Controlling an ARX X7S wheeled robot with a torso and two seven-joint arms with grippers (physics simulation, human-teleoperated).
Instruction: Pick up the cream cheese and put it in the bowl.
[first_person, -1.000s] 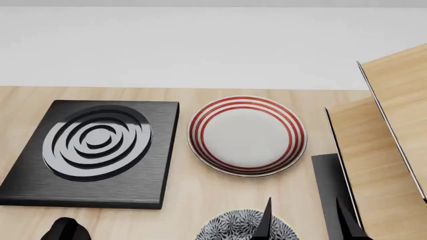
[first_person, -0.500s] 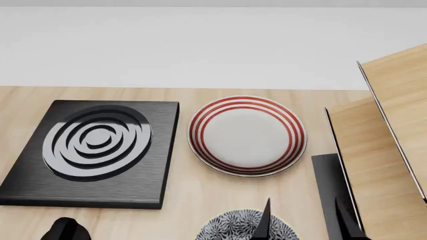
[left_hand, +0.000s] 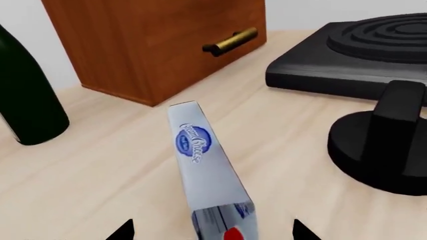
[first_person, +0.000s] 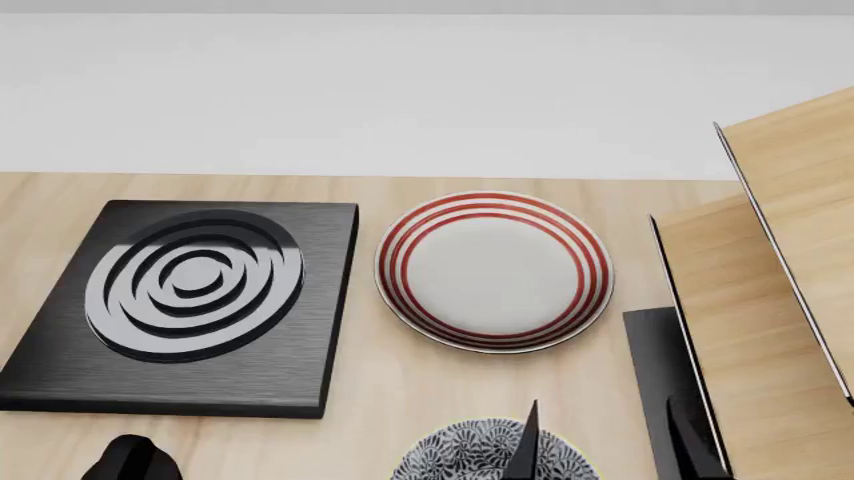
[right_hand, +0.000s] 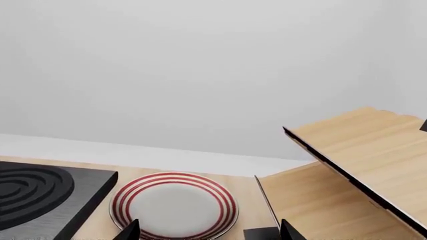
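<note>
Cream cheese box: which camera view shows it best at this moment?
The left wrist view: the cream cheese lies on the wooden table, its blue oval logo readable, between the open fingertips. The head and right wrist views do not show it.

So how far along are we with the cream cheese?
Nothing is done yet. The cream cheese lies on the table, ungrasped. In hand: the left gripper is lined up on the box, its fingertips showing either side of the near end, open. Left: close, lift, carry to the bowl, which shows no box in its visible part at the head view's lower edge, and release.
</note>
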